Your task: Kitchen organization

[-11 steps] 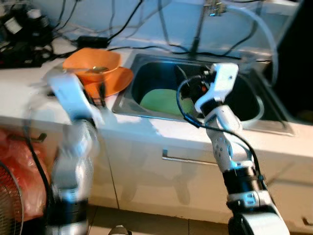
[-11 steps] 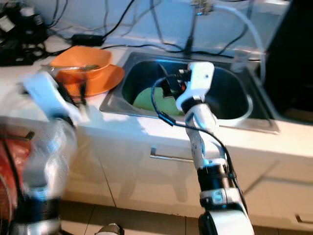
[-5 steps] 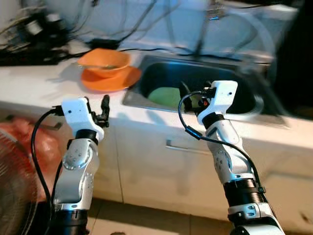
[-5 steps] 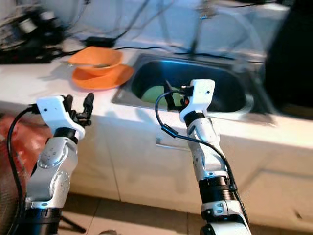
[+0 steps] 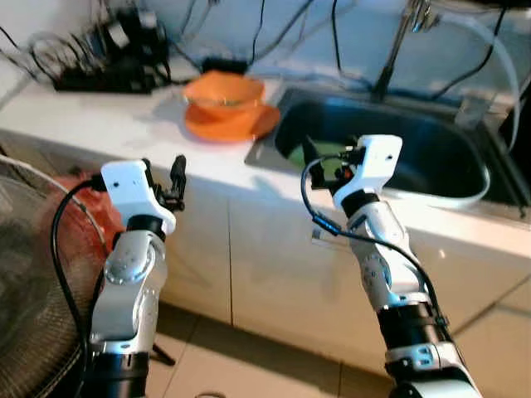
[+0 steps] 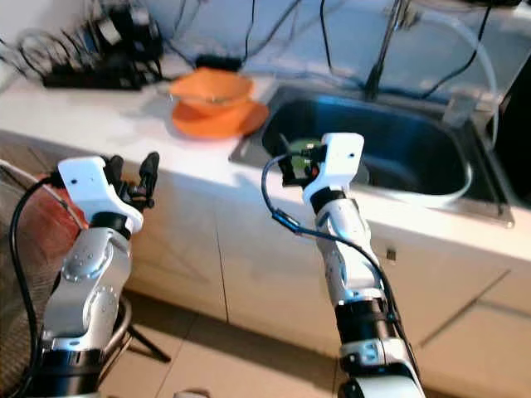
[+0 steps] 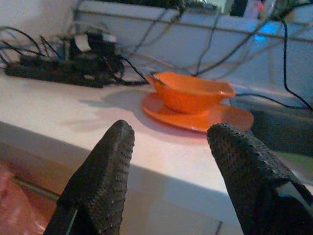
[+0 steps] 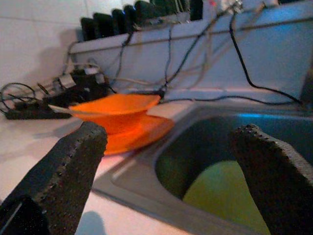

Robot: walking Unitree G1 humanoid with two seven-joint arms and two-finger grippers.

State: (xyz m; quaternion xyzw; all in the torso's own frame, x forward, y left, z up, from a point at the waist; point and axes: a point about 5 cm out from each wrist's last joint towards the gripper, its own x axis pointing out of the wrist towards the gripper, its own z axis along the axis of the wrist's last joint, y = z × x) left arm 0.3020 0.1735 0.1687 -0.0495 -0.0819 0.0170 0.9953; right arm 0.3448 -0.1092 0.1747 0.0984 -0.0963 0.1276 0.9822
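Orange bowl [image 5: 223, 88] on orange plate [image 5: 231, 124] at counter [image 5: 99, 124] edge beside sink [image 5: 390, 157]. Left gripper [image 5: 162, 177] spread, empty, before counter front. Right gripper [image 5: 322, 162] spread, empty, over sink's near rim.

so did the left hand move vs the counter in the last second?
Yes. The left hand, open, has moved back from beside the orange bowl to in front of the counter edge.
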